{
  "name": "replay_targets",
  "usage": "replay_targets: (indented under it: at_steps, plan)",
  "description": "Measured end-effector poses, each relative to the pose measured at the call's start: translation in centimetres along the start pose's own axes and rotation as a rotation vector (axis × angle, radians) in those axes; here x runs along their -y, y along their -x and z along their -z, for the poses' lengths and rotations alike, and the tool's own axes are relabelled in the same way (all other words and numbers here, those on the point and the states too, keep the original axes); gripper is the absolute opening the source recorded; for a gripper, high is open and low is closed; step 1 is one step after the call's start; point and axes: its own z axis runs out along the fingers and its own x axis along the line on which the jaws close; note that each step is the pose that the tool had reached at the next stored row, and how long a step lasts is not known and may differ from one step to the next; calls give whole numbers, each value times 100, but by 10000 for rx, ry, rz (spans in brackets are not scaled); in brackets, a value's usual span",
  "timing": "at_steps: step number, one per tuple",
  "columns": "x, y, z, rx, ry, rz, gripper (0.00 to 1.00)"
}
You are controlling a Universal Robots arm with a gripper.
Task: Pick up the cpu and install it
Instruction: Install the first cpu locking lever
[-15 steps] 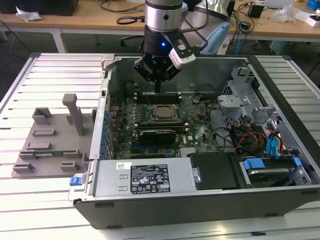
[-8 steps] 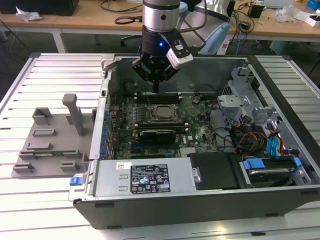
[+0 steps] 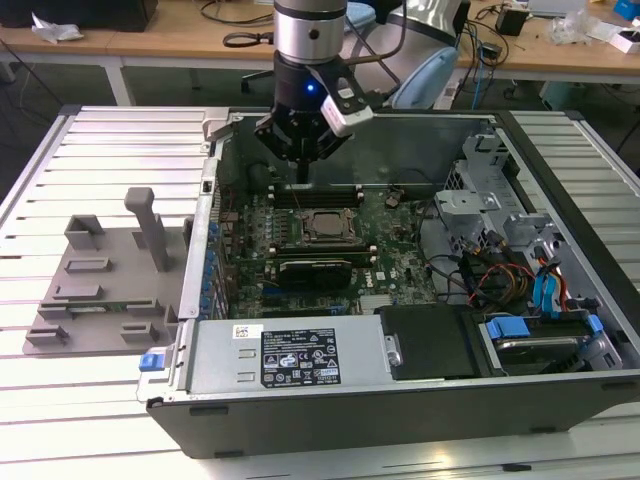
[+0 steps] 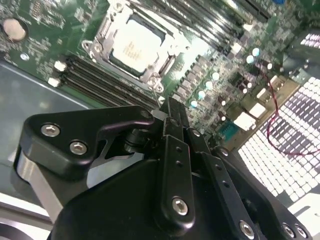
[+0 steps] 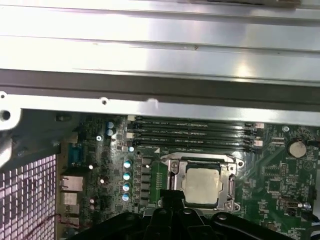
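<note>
The cpu lies flat in the dark socket frame on the motherboard inside the open computer case. Its silvery lid shows in both wrist views, with the metal frame around it. My gripper hangs above the board, a little toward the case's back wall from the socket. Its fingers meet at the tip, shut, with nothing visible between them. The fingertips sit at the near edge of the socket in the first wrist view.
Memory slots run just behind the socket. A grey fixture tray with an upright post lies outside the case on the exterior view's left. A drive cage, cables and a black cover fill the case's other side.
</note>
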Motion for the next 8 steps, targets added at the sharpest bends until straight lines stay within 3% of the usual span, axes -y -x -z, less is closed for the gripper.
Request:
replay_targets:
  at_steps: [8]
  plan:
    - [-157, -238, -62, -1, -1, -2, 11]
